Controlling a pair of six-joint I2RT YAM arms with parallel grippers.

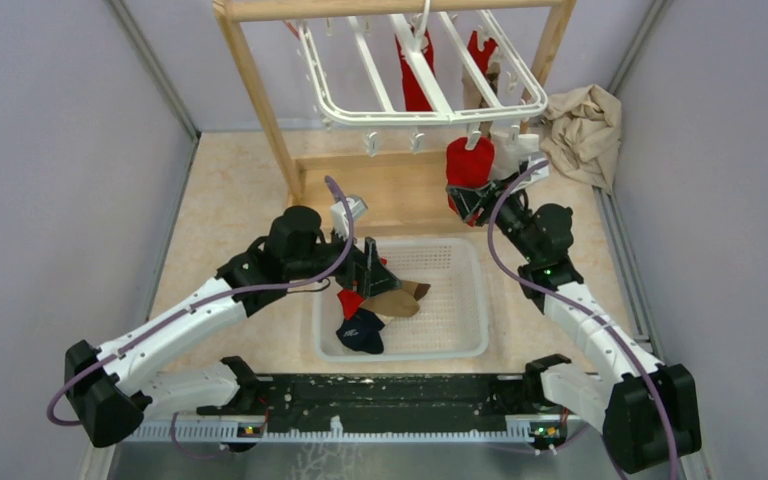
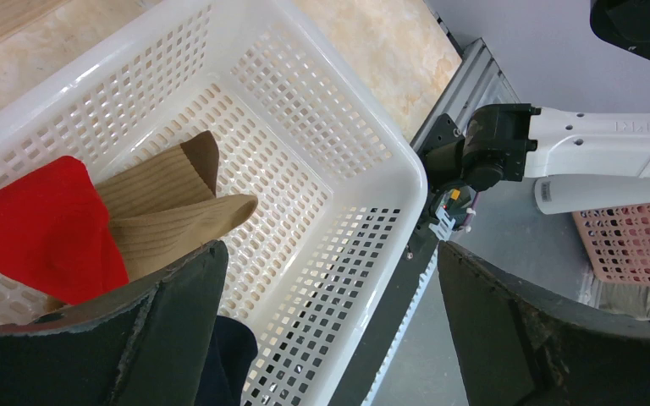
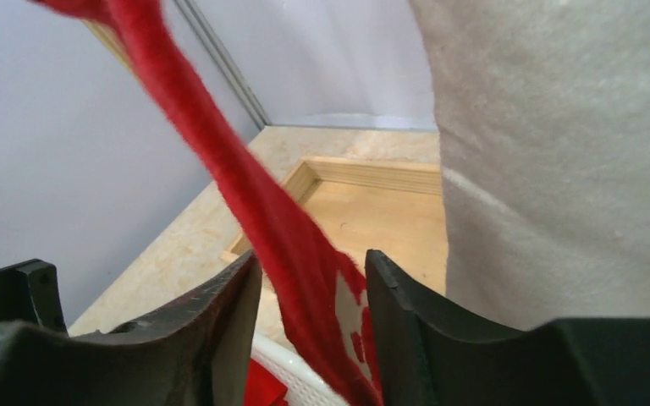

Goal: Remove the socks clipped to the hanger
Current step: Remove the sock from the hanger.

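The white hanger (image 1: pixel 420 95) hangs from a wooden frame at the back. A red sock with white trim (image 1: pixel 470 160) and a cream sock (image 1: pixel 513 155) are clipped at its near right corner; two more red socks (image 1: pixel 415 70) hang at the far side. My right gripper (image 1: pixel 470 205) is open, its fingers either side of the red sock (image 3: pixel 245 194), with a small gap showing; the cream sock (image 3: pixel 559 152) is just right of it. My left gripper (image 1: pixel 380 280) is open and empty over the white basket (image 1: pixel 480 300), which holds a red (image 2: pixel 42 228), a tan (image 2: pixel 169 211) and a navy sock (image 2: pixel 228 355).
The wooden frame (image 1: pixel 260 100) with its base board (image 1: pixel 390 190) stands behind the basket. A crumpled beige cloth (image 1: pixel 585 125) lies at the back right. Grey walls close both sides. A pink basket (image 2: pixel 626 245) shows beyond the table's front edge.
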